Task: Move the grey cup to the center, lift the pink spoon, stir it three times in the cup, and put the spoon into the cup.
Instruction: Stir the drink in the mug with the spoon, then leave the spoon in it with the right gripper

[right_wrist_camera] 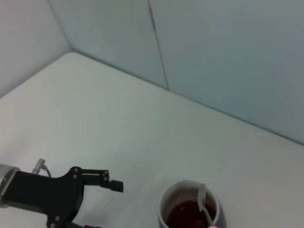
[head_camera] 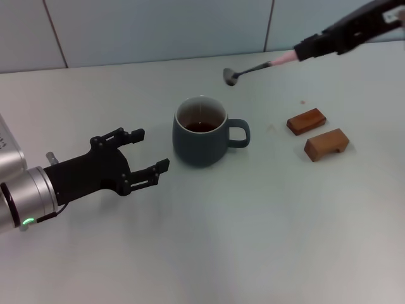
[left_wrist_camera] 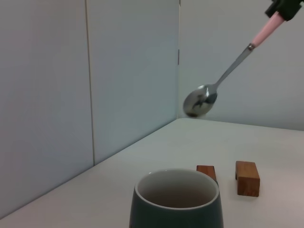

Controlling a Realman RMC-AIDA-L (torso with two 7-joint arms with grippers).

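Pink spoon [head_camera: 253, 68] raised in the right end effector [head_camera: 302, 51], behind the grey cup [head_camera: 201, 132].

Gripped by its handle, bowl angled down; lower it straight into the brown liquid without clipping the rim. Left end effector [head_camera: 147, 151] hovers open above the tabletop [head_camera: 253, 240], beside the cup.

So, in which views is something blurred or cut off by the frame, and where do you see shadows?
Head view: soft even light, a faint shadow under the grey cup, and the right gripper runs off the frame's corner. Left wrist view: the cup is cut by the frame edge; the pink spoon is sharp. Right wrist view: the spoon is blurred, overlapping the cup; the left gripper is clear.
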